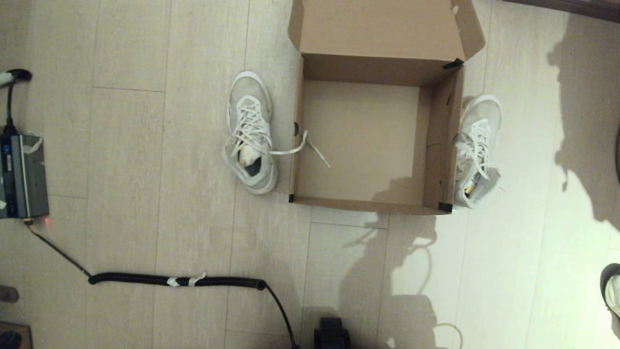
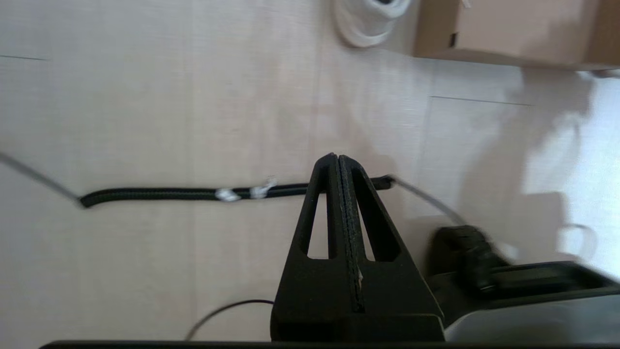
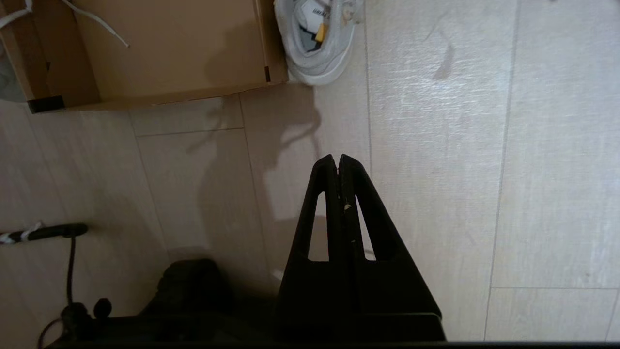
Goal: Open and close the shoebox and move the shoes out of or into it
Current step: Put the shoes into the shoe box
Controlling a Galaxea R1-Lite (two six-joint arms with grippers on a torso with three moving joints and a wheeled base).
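The brown shoebox point(image 1: 438, 145) stands open on the floor, its lid point(image 1: 378, 26) folded back and nothing inside but a lace end. One white mesh shoe point(image 1: 249, 133) lies against the box's left wall, its lace point(image 1: 310, 145) draped over the wall into the box. The other shoe point(image 1: 477, 148) lies against the right wall. Neither gripper shows in the head view. My left gripper point(image 2: 336, 157) is shut and empty above the floor, well short of the box point(image 2: 508, 29). My right gripper point(image 3: 337, 157) is likewise shut and empty, with the box point(image 3: 160, 53) and right shoe point(image 3: 317, 39) ahead of it.
A black coiled cable point(image 1: 177, 280) runs across the floor in front of the box. A grey device point(image 1: 22, 174) sits at the left edge. A lone whitish shoe with a dark rim point(image 1: 611, 291) shows at the right edge. A black part of the robot point(image 1: 332, 333) is at the bottom.
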